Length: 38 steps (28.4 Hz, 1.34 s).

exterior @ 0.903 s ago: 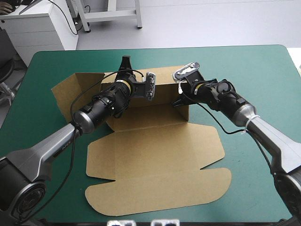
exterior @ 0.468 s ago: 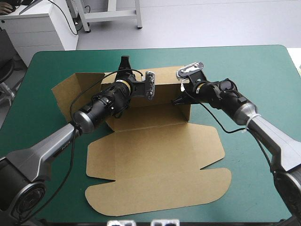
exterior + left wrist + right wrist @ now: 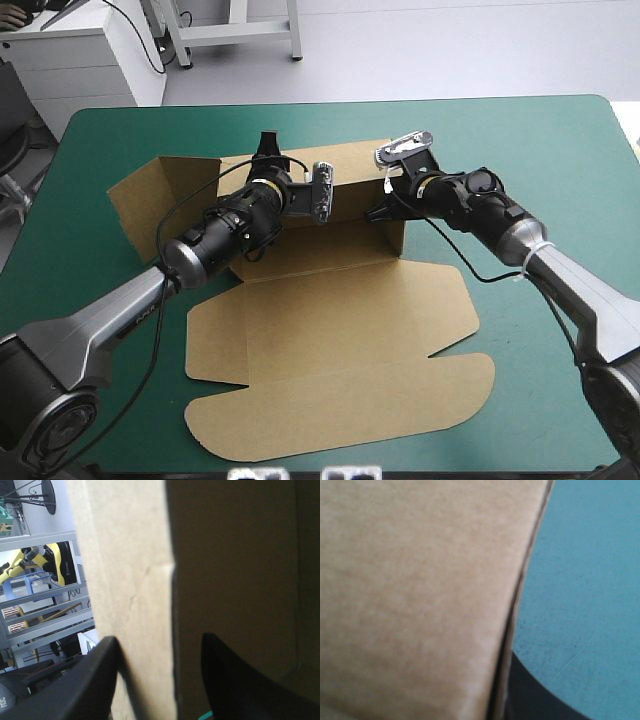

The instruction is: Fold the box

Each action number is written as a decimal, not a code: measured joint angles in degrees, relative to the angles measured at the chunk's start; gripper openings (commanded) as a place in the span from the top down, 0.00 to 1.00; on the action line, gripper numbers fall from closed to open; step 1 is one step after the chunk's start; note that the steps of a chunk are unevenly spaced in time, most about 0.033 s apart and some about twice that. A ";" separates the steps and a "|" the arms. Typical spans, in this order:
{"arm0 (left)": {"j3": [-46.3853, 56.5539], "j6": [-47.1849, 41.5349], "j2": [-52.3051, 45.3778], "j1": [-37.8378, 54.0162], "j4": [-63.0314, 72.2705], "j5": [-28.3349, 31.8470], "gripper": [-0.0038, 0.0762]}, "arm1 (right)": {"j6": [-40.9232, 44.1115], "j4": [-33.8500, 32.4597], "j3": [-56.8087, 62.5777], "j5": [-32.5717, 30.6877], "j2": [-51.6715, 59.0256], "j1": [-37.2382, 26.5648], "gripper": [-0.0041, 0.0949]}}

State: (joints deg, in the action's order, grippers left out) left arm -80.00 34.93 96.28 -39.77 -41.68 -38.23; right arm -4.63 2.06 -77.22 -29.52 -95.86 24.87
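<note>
Here the box (image 3: 330, 330) wall stands between the parted left jaws; right jaws unreadable.

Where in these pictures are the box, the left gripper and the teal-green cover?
box (image 3: 330, 330), high view: the flat near panel
left gripper (image 3: 158, 637), left wrist view: the two dark jaws at the bottom
teal-green cover (image 3: 520, 140), high view: bare far-right part

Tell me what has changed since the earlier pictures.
The right gripper moved slightly rightward, taking the right wall of the box with it. The left gripper drew back a little toward the near edge, and the flat lid shifted slightly. Both grippers remain at the raised far part; the left jaws have opened.
</note>
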 measured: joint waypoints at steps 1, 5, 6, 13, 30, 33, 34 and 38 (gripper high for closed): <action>0.05 -0.01 -0.13 -0.61 -0.06 -1.26 0.42 | 0.00 0.00 0.00 0.16 0.00 0.00 0.97; 0.11 -0.82 -1.22 -2.66 -0.12 -5.65 0.42 | 1.07 0.04 0.00 1.02 -0.32 0.00 0.97; 0.11 -1.47 -1.68 -3.27 0.03 -6.60 0.42 | 1.49 0.04 0.00 1.42 -0.47 0.00 0.97; 0.30 -5.43 -6.10 -9.06 2.57 -10.83 0.42 | 2.32 0.04 0.00 4.20 -1.63 0.30 0.97; 0.30 -14.45 -15.75 -21.29 -1.78 -22.25 0.96 | 8.02 -7.13 -1.31 3.81 -2.32 0.92 0.97; -0.72 -14.77 -17.91 -19.53 -5.39 -19.62 0.96 | 8.21 -7.65 -2.58 0.70 -1.76 1.18 0.97; -1.79 -14.83 -18.23 -18.22 -5.87 -18.89 0.96 | 8.28 -7.72 -3.15 -0.94 -1.47 1.18 0.97; -11.12 -13.16 -18.44 -4.09 -0.88 -15.56 0.95 | 8.59 -9.04 -9.58 -11.01 -0.98 1.18 0.97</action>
State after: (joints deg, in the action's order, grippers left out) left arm -91.12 21.77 77.85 -43.87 -42.57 -53.79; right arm 3.96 -6.98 -86.80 -40.53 -96.84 26.05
